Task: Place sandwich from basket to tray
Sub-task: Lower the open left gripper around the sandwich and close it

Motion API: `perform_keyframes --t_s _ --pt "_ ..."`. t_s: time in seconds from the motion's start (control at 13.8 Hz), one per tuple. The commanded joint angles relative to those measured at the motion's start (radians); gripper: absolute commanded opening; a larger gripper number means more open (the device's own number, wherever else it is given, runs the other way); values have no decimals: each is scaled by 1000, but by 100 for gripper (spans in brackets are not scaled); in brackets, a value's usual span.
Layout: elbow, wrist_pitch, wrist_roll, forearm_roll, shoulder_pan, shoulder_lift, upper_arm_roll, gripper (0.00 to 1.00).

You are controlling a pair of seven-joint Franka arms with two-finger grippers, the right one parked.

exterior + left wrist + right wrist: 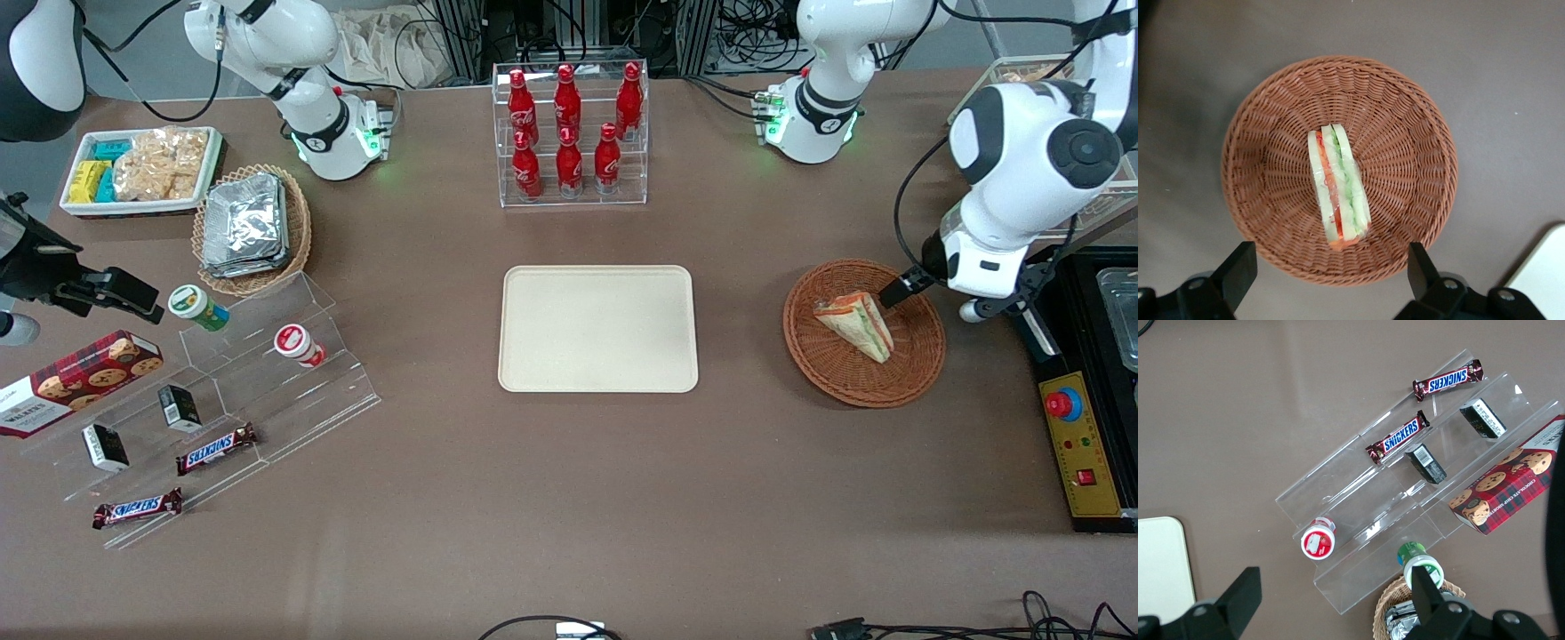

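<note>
Sandwich [1338,195] lay in basket [1278,113] directly under gripper [1331,270], whose fingers [1238,267] stood wide apart w/ nothing held, wedge's long axis running crosswise to the finger gap; tray [597,329] sat toward parked arm's end, bare table btwn.

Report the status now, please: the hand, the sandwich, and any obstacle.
Hand open, hovering above the basket. Sandwich lying in the basket, not gripped. Tray bare, nothing between basket and tray.
</note>
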State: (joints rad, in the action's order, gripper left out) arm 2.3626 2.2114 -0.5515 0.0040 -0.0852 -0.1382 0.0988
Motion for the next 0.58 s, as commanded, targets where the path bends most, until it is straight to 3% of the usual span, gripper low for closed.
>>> perform_keyframes --t_s 0.0,0.51 --pt "93 121 -47 7 2 0 4 100" --pt "176 307 -61 7 2 84 5 100"
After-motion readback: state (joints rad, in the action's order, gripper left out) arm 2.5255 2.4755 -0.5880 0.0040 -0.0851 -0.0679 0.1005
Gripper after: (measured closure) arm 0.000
